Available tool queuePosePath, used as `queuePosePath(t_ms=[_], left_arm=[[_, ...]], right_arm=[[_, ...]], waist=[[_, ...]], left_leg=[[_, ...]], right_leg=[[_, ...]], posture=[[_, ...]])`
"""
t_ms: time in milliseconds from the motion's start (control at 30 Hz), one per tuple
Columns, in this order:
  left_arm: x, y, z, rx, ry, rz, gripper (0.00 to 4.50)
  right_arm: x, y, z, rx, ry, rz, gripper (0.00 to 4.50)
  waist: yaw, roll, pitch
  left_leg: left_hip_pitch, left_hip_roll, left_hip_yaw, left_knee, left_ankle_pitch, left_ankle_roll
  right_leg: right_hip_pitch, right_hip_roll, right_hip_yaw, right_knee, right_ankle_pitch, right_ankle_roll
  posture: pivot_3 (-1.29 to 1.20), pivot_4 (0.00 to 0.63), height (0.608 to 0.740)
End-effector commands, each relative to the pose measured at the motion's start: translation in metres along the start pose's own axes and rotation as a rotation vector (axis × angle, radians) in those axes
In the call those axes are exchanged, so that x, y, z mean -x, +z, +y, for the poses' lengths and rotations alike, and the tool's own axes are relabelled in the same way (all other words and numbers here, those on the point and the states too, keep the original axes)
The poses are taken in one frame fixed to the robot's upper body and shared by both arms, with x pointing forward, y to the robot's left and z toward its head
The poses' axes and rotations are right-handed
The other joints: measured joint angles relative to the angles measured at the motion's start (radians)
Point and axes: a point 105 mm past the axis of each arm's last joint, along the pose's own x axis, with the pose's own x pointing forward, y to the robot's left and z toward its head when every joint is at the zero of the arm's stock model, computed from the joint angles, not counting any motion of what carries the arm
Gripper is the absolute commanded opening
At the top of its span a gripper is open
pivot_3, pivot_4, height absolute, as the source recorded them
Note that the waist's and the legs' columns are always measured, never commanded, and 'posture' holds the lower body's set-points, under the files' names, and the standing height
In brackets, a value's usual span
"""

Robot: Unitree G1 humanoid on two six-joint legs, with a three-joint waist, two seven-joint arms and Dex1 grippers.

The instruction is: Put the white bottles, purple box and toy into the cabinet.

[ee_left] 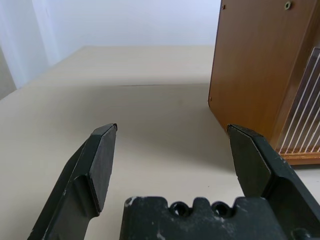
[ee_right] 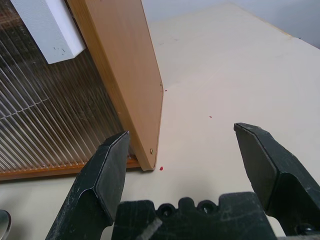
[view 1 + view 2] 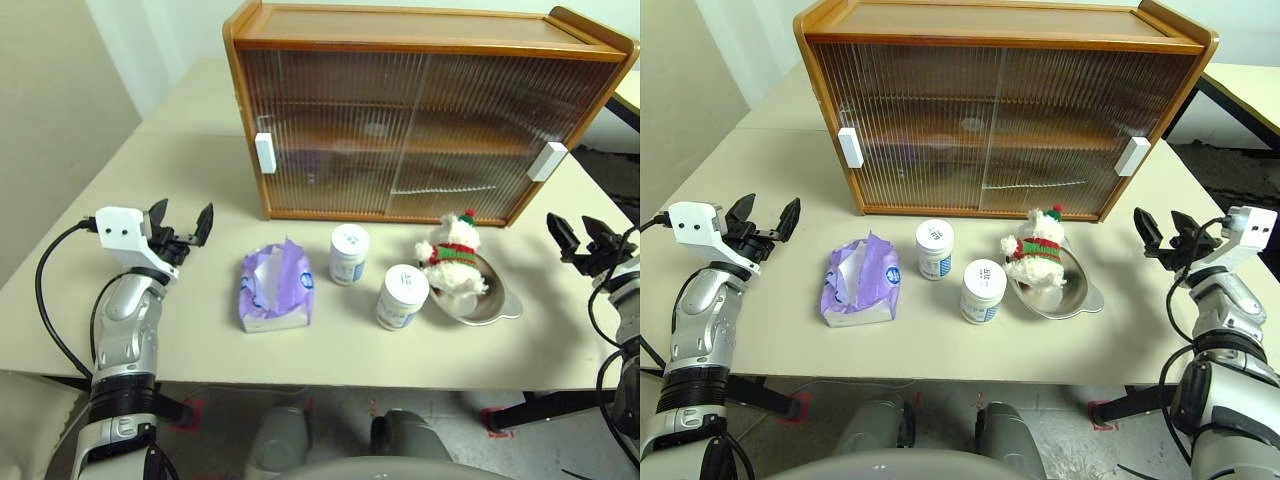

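Observation:
The wooden cabinet (image 3: 420,110) stands at the back of the table with both ribbed sliding doors shut. In front of it sit two white bottles (image 3: 349,253) (image 3: 402,296), upright. The purple box (image 3: 274,287) lies to their left with tissue sticking out. The toy (image 3: 452,258), a white bear in a red-green hat, sits in a steel bowl (image 3: 490,300) on the right. My left gripper (image 3: 182,226) hovers open left of the purple box, holding nothing. My right gripper (image 3: 580,238) hovers open at the table's right edge, near the cabinet's right corner (image 2: 142,100).
The beige table (image 3: 180,170) has free room left of the cabinet and along the front edge. White handles (image 3: 265,153) (image 3: 547,161) sit at the outer edges of the doors. Another table edge (image 3: 1240,85) shows at the far right.

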Motion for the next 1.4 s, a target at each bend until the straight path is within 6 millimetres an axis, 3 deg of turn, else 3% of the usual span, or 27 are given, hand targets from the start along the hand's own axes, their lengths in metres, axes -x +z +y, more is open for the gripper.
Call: queuePosePath(t_ms=[33,367,500,667,767,900,1100,1400], left_arm=[[0.001,-0.001,0.002,-0.007,0.006,0.000,4.48],[0.003,0.003,0.018,-0.024,0.025,-0.013,4.48],[0.004,0.020,0.013,-0.009,-0.036,-0.086,4.48],[0.004,0.054,-0.006,0.037,-0.215,-0.214,4.48],[0.002,0.066,-0.016,-0.018,-0.309,-0.226,3.84],[-0.005,0.081,-0.025,-0.038,-0.378,-0.258,2.30],[-0.026,0.078,-0.045,-0.106,-0.426,-0.187,0.04],[-0.053,0.070,-0.056,-0.113,-0.401,-0.131,0.04]], right_arm=[[0.004,0.005,-0.007,0.012,-0.020,-0.004,4.50],[0.012,0.002,-0.002,0.000,0.056,-0.020,4.50],[0.017,0.011,0.036,-0.072,0.347,-0.102,4.50],[0.042,0.022,0.098,-0.043,0.756,-0.037,4.50],[0.050,0.032,0.125,-0.047,0.863,-0.029,4.50],[0.050,0.039,0.159,-0.033,0.963,-0.023,4.50],[0.042,0.050,0.187,-0.038,1.024,-0.072,4.50],[0.038,0.052,0.198,-0.090,1.029,-0.098,4.50]], waist=[[0.000,0.000,0.000],[0.002,0.000,0.000],[-0.001,0.000,0.000],[-0.003,0.000,0.000],[-0.005,0.001,0.000],[-0.013,0.001,0.000],[-0.013,0.001,0.000],[-0.012,0.001,0.000]], left_leg=[[0.000,0.000,0.000,0.000,0.000,0.000],[0.000,0.000,0.000,0.000,0.000,0.000],[0.000,0.000,0.000,0.000,0.000,0.000],[-0.001,0.001,-0.002,0.001,0.000,0.000],[-0.002,0.001,-0.003,0.001,0.000,-0.001],[-0.001,0.001,-0.003,0.002,0.000,-0.001],[-0.001,0.001,-0.003,0.004,0.000,-0.001],[-0.005,0.000,-0.003,0.004,0.001,0.002]], right_leg=[[0.000,0.000,0.000,0.000,0.000,0.000],[0.000,0.000,0.000,0.000,0.000,0.000],[0.000,0.000,0.000,0.000,0.000,0.000],[0.000,0.000,-0.003,0.001,0.000,0.000],[0.000,0.000,-0.005,0.002,0.000,0.000],[0.000,0.000,-0.006,0.002,-0.001,0.001],[0.001,0.000,-0.007,0.002,-0.001,0.002],[0.000,0.001,-0.010,0.001,0.000,0.000]], posture=[[0.27,0.000,0.740],[0.26,0.000,0.740],[0.24,0.000,0.740],[0.20,0.000,0.740],[0.20,0.000,0.740],[0.18,0.000,0.740],[0.18,0.000,0.740],[0.17,0.000,0.740]])
